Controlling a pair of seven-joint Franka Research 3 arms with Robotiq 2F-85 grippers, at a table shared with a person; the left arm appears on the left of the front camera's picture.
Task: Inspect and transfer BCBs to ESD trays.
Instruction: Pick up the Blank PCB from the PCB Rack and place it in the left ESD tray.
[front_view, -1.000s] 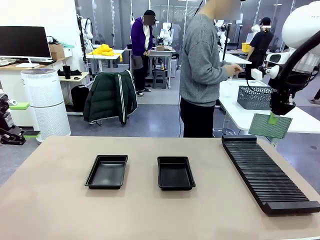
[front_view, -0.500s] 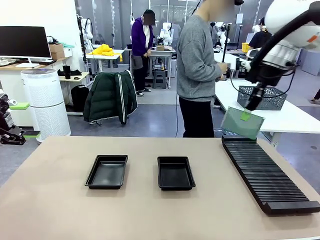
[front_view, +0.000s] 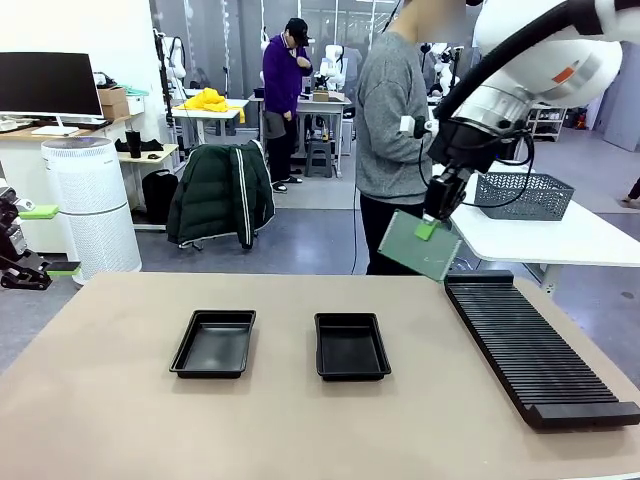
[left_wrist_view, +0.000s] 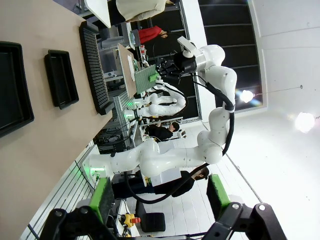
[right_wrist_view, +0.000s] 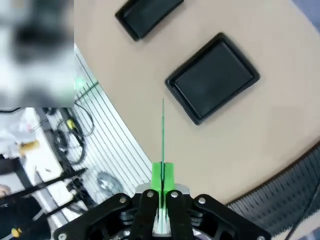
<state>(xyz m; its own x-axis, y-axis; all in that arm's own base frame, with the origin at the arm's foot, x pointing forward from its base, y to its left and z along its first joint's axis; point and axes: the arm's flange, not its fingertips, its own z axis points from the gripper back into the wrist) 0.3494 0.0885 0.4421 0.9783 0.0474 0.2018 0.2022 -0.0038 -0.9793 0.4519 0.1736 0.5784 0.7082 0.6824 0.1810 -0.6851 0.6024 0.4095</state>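
Green board (front_view: 418, 247) is what draws the eye. A second ago it hung at the right edge of the frame, in front of the mesh basket (front_view: 525, 195) on the white table beyond. Now the right tool (front_view: 427, 229) has swung it leftward to just right of centre. It sits above the far end of the slotted rack (front_view: 530, 345) and in front of the person (front_view: 395, 110) in grey at the far side. The tool's jaws are clamped on the board's upper edge, with the green pads pinching it. The board hangs tilted in the air, well clear of the surface (front_view: 300, 430), and from the right wrist it shows edge-on as a thin line, with one tray lying beyond its tip. The black trays (front_view: 352, 350) have not moved; they lie side by side at lower centre, and both are bare inside. The left tool (left_wrist_view: 160, 190) stays parked at the left edge of the frame, its jaws wide apart with nothing between them. To my eye the carry toward the trays is under way, and this looks like the first board to go in. The tray nearer the centre is the closer target. The board would need to be turned flat before it is lowered, since it is only slightly smaller than the tray floor and could catch a corner on the flared rim.
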